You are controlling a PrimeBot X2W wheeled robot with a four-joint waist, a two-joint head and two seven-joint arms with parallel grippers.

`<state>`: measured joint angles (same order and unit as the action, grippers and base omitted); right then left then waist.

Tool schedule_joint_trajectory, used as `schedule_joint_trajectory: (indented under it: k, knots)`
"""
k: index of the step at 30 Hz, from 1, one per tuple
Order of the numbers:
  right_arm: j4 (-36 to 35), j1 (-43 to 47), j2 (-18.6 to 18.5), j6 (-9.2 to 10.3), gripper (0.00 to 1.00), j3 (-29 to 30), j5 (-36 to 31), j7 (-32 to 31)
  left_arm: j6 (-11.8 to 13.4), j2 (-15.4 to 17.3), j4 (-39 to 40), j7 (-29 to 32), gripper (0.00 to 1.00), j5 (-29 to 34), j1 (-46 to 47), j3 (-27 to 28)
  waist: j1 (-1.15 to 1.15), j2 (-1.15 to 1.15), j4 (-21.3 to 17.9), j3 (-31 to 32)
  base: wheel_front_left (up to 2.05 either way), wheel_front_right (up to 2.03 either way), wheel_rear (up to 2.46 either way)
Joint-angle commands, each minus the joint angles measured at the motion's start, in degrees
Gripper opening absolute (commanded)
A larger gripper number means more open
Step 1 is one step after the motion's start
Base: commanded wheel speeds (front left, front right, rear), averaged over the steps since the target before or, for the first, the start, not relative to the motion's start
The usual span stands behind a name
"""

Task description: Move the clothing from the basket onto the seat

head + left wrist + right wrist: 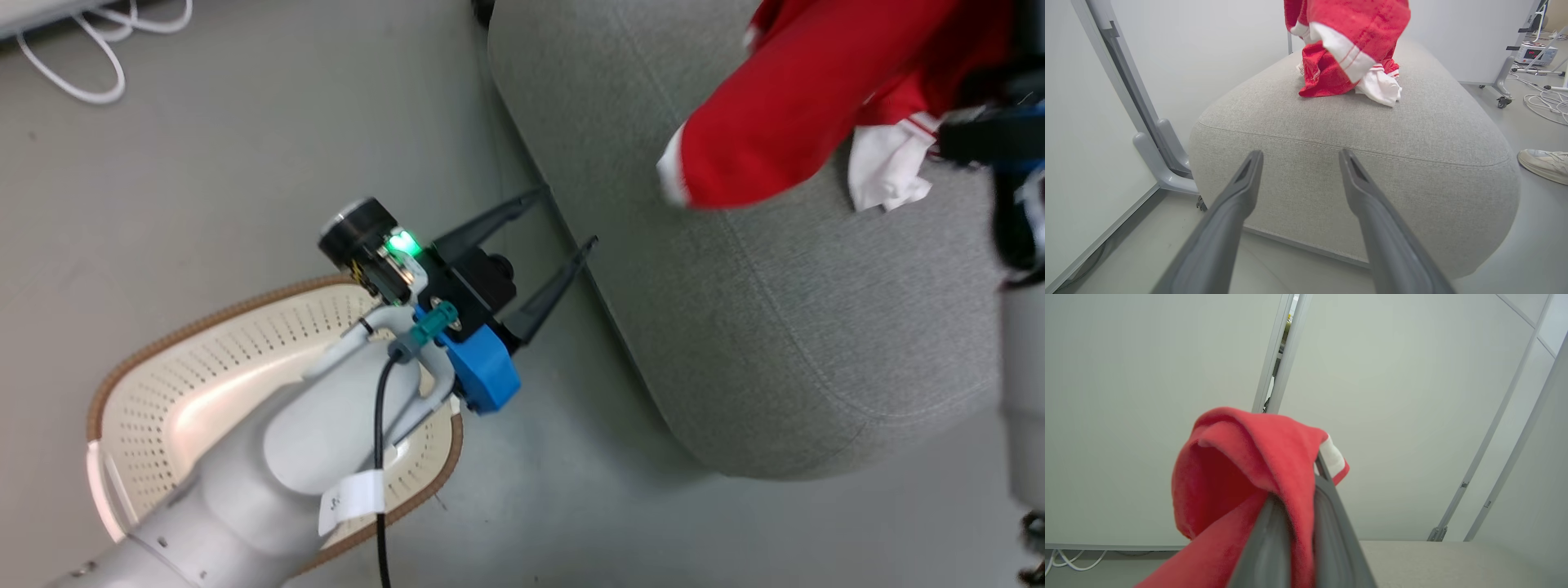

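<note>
Right gripper [1300, 498] clamped on red garment [1241, 457], holding it over the grey seat [775, 327], likely for release. Left gripper [567, 216] wide, empty, idle between basket [204, 376] and seat.

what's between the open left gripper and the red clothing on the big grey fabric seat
Left wrist view: from the left gripper to the clothing, only bare seat, its rounded edge, seam and top.

The clothing [1237, 465] looks like soft, fleecy cloth, the seat [1355, 130] matt woven fabric, and the basket [188, 384] at seven o'clock seems glossy perforated plastic.
</note>
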<state>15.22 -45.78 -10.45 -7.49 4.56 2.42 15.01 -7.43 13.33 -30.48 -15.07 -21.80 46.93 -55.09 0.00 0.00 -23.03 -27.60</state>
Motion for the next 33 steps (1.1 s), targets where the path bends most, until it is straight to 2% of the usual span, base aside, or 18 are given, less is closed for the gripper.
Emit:
schedule_joint_trajectory:
  k: [1, 7, 12, 15, 21, 28, 33]
  knots:
    - [-0.6, -4.2, -1.4, -0.01, 0.0, 2.1, -0.1, 0.3, -0.1, 1.3, 0.2, -0.1, 1.0, 0.8, 2.3, 0.4, 0.0, 0.0, 0.6, -5.9, 0.0, 0.0, 0.0]
    - [-0.7, -12.2, -5.9, -0.01, 0.0, 8.6, 0.1, 0.3, -0.1, 3.3, 0.7, 0.0, 1.0, 2.0, 6.6, -0.1, 0.0, 0.0, 1.1, -12.1, 0.0, 0.0, 0.0]
    - [0.3, -16.3, -12.1, 0.0, 0.0, 13.6, -0.1, 0.3, 0.2, 4.8, 2.1, 0.7, 1.0, 3.1, 10.0, 0.1, 0.0, 0.0, 1.2, -17.2, 0.0, 0.0, 0.0]
    - [2.2, -16.4, -14.9, 0.0, 0.0, 17.2, 0.0, 0.3, 0.2, 5.3, 2.7, 0.8, 1.0, 3.3, 10.8, -0.1, 0.0, 0.0, 1.4, -19.0, 0.0, 0.0, 0.0]
    - [8.8, -14.5, -17.3, 0.0, 0.0, 22.6, -0.5, 0.3, 0.5, 5.6, 3.6, 1.0, 1.0, 3.4, 11.4, -0.3, 0.0, 0.0, 2.3, -21.0, 0.0, 0.0, 0.0]
    - [14.8, -10.5, -13.4, 0.0, 0.0, 26.6, -3.0, 0.3, 0.9, 6.4, 4.2, 1.0, 1.0, 3.1, 11.2, -0.4, 0.0, 0.0, 2.6, -21.9, 0.0, 0.0, 0.0]
    - [16.2, -7.4, -8.2, -0.01, 0.0, 29.0, -4.9, 0.3, 1.2, 6.9, 4.6, 1.1, 1.0, 2.8, 11.1, -0.5, 0.0, 0.0, 2.6, -22.2, 0.0, 0.0, 0.0]
